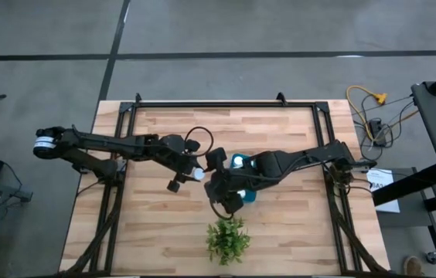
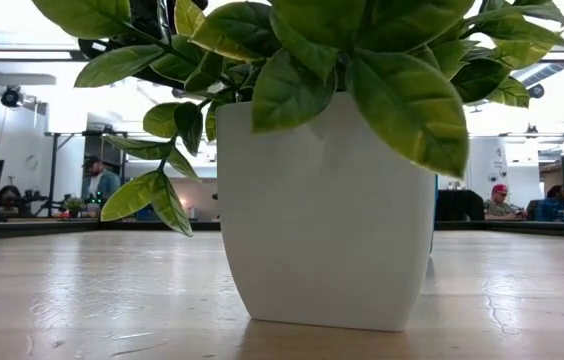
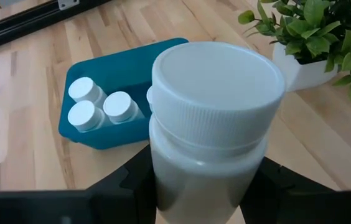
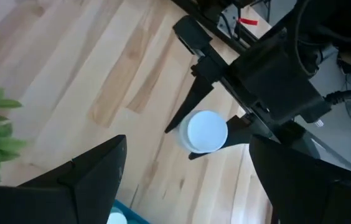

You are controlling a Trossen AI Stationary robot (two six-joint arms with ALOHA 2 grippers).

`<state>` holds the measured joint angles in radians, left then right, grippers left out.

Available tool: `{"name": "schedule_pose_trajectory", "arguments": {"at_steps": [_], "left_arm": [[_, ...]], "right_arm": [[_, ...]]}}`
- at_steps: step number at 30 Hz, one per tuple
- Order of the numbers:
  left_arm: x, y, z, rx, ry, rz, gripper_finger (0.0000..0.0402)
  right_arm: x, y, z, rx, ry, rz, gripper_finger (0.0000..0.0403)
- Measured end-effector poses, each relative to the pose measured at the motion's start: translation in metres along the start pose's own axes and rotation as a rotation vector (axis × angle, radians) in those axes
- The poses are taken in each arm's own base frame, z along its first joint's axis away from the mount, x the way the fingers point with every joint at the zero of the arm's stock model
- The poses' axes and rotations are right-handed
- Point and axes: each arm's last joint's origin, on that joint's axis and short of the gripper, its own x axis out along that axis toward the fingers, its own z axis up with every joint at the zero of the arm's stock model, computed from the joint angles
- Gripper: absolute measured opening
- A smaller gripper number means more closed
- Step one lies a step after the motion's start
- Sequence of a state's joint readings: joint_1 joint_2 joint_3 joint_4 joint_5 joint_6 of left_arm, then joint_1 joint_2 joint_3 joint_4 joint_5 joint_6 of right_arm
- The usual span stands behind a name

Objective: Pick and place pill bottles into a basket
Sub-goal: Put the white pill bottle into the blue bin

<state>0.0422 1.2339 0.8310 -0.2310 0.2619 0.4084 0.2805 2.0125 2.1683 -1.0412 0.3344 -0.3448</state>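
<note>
**A:** Pill bottle (image 3: 213,124) first: where is it?

**B:** Clamped upright in the left end effector (image 1: 196,174), whose fingers (image 3: 132,180) press on its two sides. It hangs above the middle of the worktop (image 1: 280,127), just left of the basket (image 3: 101,134).

**A:** And the basket itself?

**B:** Teal, sitting mid-worktop. The left wrist view shows three white-capped bottles (image 3: 104,107) standing in it, with the edge of another cap behind the held one.

**A:** What about the right side?

**B:** The right end effector (image 1: 229,193) hovers over the basket, covering most of it from above, with its fingers (image 4: 88,177) spread wide apart and nothing between them. Its wrist camera looks across at the held bottle's cap.

**A:** Anything else on the worktop?

**B:** A leafy plant (image 1: 227,239) in a white pot (image 2: 327,220), on the near side of the basket.
</note>
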Motion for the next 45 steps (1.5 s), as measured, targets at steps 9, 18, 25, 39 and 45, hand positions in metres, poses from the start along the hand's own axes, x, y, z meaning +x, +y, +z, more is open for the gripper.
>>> {"name": "schedule_pose_trajectory", "arguments": {"at_steps": [9,18,25,39,45], "left_arm": [[0.0,0.0,0.0,0.0,0.001,0.0,0.0153],[0.0,0.0,0.0,-0.003,0.002,-0.001,0.0154],[0.0,0.0,0.0,-0.004,0.002,-0.001,0.0154],[-0.001,0.0,0.001,-0.005,0.0,-0.001,0.0154],[-0.001,0.0,0.001,-0.008,0.0,-0.001,0.0154]], "right_arm": [[0.02,-0.001,-0.01,-0.023,0.034,0.001,0.0329],[0.031,-0.002,-0.012,-0.075,0.018,-0.011,0.0329],[0.032,-0.004,-0.012,-0.131,0.013,-0.017,0.0329],[0.037,-0.005,-0.013,-0.197,-0.008,-0.006,0.0329],[0.047,-0.006,-0.021,-0.213,0.021,0.0,0.0329]]}}
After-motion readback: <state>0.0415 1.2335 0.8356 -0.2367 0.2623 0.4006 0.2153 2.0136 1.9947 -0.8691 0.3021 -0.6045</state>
